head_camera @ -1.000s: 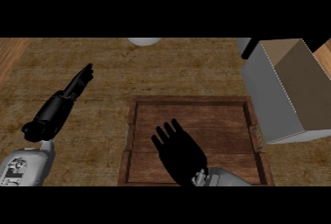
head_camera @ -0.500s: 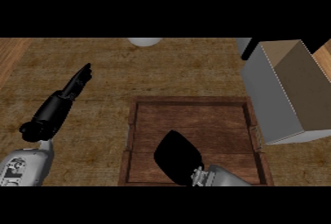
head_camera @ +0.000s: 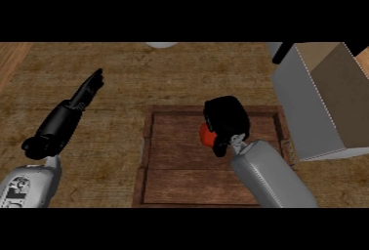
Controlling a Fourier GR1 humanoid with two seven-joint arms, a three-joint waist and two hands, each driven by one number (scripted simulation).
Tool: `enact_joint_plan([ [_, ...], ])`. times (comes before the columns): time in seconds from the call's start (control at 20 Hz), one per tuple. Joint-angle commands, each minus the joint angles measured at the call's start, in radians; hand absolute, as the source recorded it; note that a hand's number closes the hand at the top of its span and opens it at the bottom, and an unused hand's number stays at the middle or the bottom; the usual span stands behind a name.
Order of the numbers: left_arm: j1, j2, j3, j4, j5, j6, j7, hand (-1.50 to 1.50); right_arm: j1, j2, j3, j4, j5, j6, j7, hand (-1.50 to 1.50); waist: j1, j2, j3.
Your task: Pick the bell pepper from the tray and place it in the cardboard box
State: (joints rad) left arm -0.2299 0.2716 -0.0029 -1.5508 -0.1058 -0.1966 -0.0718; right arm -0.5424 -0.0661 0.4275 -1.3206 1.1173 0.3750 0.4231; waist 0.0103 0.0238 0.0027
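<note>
Head view: the right hand [head_camera: 225, 122] has moved up the tray [head_camera: 167, 146] since a second ago, when it lay lower with fingers spread flat and no pepper [head_camera: 207, 138] showing. Now its fingers curl downward, and a red patch peeks out just under and to the left of the palm. The hand seems clamped on the pepper, though most of the fruit is hidden, so the hold itself is a judgement. That would mean the pick is made or nearly so; what remains is the carry to the box [head_camera: 328, 97], which stands open well off to the hand's right, beyond the tray's edge.

The left hand [head_camera: 72, 114] rests well apart on the other side, fingers straight and together, holding nothing, unchanged.

Counted: one pepper, one tray, one box, two hands. A pale round thing [head_camera: 161, 44] shows at the far edge, far beyond the fingers; I cannot tell what it is.
</note>
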Motion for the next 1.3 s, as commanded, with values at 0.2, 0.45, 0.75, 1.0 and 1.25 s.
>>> enact_joint_plan([
  [0.2,-0.06,-0.011,-0.028,-0.007,0.012,-0.031,0.044,0.0,-0.266,0.065,-0.285,0.303,0.05,-0.316,0.228,1.5,0.064,0.005,-0.001],
  [0.45,-0.018,0.002,-0.023,0.015,0.003,-0.044,-0.01,0.0,-0.503,0.057,-0.272,0.512,0.147,-0.387,0.273,1.5,0.056,-0.005,-0.004],
  [0.75,-0.019,-0.018,-0.016,-0.005,0.008,-0.028,0.027,0.0,-0.628,0.053,-0.341,0.556,0.204,-0.523,0.455,1.5,0.029,-0.017,-0.003],
  [1.0,-0.035,-0.024,-0.011,0.032,-0.025,0.005,0.024,0.0,-0.672,-0.02,-0.434,0.532,0.229,-0.634,0.611,1.5,0.003,-0.02,-0.003],
  [1.25,0.003,-0.002,0.001,-0.04,-0.009,-0.022,0.037,0.0,-0.625,-0.097,-0.473,0.573,0.273,-0.717,0.637,1.5,0.007,-0.022,-0.003],
])
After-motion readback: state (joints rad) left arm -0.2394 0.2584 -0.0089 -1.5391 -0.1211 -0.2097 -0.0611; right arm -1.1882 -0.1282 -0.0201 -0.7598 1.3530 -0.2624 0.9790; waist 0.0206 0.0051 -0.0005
